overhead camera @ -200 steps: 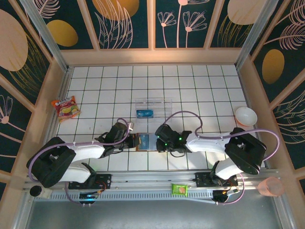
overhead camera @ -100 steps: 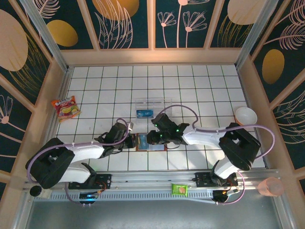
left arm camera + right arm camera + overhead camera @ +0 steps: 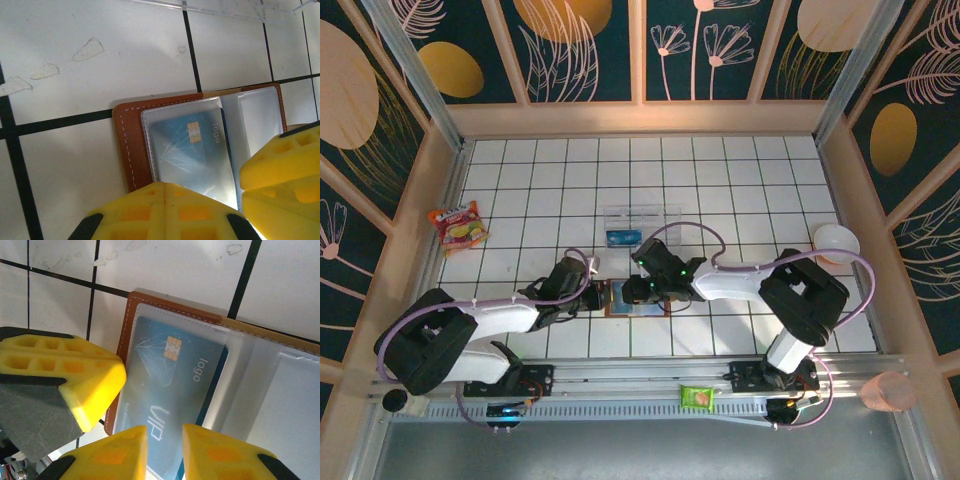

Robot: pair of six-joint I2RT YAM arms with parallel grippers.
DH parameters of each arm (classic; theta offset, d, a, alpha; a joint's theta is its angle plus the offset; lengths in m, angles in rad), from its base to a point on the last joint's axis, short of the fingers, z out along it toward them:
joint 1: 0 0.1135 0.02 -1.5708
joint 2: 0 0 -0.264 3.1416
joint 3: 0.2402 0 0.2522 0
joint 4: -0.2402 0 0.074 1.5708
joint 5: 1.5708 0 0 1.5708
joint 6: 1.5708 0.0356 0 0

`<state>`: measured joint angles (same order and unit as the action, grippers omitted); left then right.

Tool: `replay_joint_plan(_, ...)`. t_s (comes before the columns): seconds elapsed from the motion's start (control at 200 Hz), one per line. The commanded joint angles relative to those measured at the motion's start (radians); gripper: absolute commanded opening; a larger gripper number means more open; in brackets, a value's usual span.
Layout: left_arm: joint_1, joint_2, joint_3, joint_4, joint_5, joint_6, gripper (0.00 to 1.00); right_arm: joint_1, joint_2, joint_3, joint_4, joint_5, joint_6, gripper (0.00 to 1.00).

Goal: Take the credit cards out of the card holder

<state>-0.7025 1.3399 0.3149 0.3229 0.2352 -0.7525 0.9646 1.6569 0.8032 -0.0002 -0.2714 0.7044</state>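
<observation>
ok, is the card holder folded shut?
No, the card holder lies open flat on the tiles, with a blue credit card showing inside.

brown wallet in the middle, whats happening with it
The wallet lies open. The left gripper, fingers together, sits at its edge. The right gripper has its nearly closed fingers over the blue card in the clear sleeve; whether they grip it is unclear. Another blue card lies in the clear box.
</observation>
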Motion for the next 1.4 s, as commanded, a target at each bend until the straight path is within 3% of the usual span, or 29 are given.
replay_joint_plan(0.0,-0.002,0.002,-0.014,0.008,-0.001,0.003,0.0,-0.001,0.026,0.024,0.017,-0.002,-0.011,0.25)
replay_joint_plan(0.355,-0.001,0.015,-0.014,0.021,0.006,0.002,0.0,0.003,0.052,0.028,-0.008,0.029,0.025,0.25)
replay_joint_plan(0.545,-0.002,0.013,-0.017,0.014,0.002,0.001,0.0,0.03,0.031,0.032,-0.089,0.153,0.058,0.25)
replay_joint_plan(0.846,-0.001,0.022,-0.011,0.004,-0.01,0.005,0.0,0.056,-0.027,0.016,-0.115,0.223,0.07,0.29)
replay_joint_plan(0.976,-0.001,-0.012,0.002,-0.019,-0.006,0.01,0.0,0.074,-0.045,0.033,-0.093,0.213,0.029,0.33)
replay_joint_plan(1.166,-0.001,-0.095,0.028,-0.068,-0.006,0.02,0.01,0.057,-0.094,0.041,-0.102,0.197,-0.014,0.29)
replay_joint_plan(1.391,-0.021,-0.015,0.069,-0.018,0.024,0.013,0.0,-0.011,-0.091,0.044,-0.101,0.085,-0.076,0.26)
